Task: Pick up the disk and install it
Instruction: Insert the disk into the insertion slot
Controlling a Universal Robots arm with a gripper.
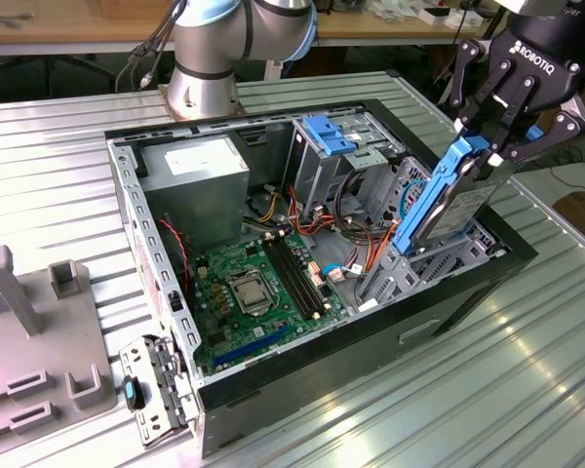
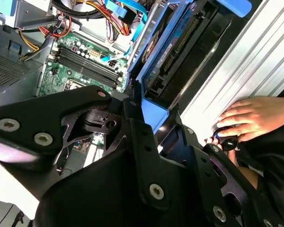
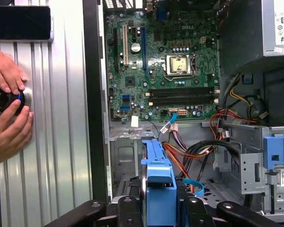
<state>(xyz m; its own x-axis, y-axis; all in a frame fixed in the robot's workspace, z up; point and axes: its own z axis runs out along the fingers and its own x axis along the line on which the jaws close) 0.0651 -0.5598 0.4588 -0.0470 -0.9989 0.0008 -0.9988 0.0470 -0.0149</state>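
Disk [image 1: 453, 210]: grey drive in its blue carrier, hanging on edge and tilted over the case corner farthest from the power supply. Its lower end is down at the metal bay [image 1: 414, 265]. I cannot tell whether it touches the bay.
Counter [image 1: 419, 409]: ribbed metal, carrying the case.
Case [image 1: 302, 375]: open computer tower lying on its side, insides exposed.
Power supply [image 1: 195, 180]: grey box in a case corner, well apart from the disk.
Motherboard [image 1: 258, 292]: green board on the case floor, between the power supply and the disk.
Gripper [image 1: 492, 146]: black, above the case, jaws clamped on the carrier's upper end, one on each side.
Person's hands [image 3: 9, 130]: on the counter just outside the case wall, around a small black knob-like object.
Cables [image 3: 180, 156]: orange and red leads inside the case, just beside the bay.
Doing it well: in my judgement the carrier's side rails should run parallel to the bay's guides, and the tilt should match the bay. The leads should stay clear of the disk's lower edge, with the grip firm so the disk cannot twist.
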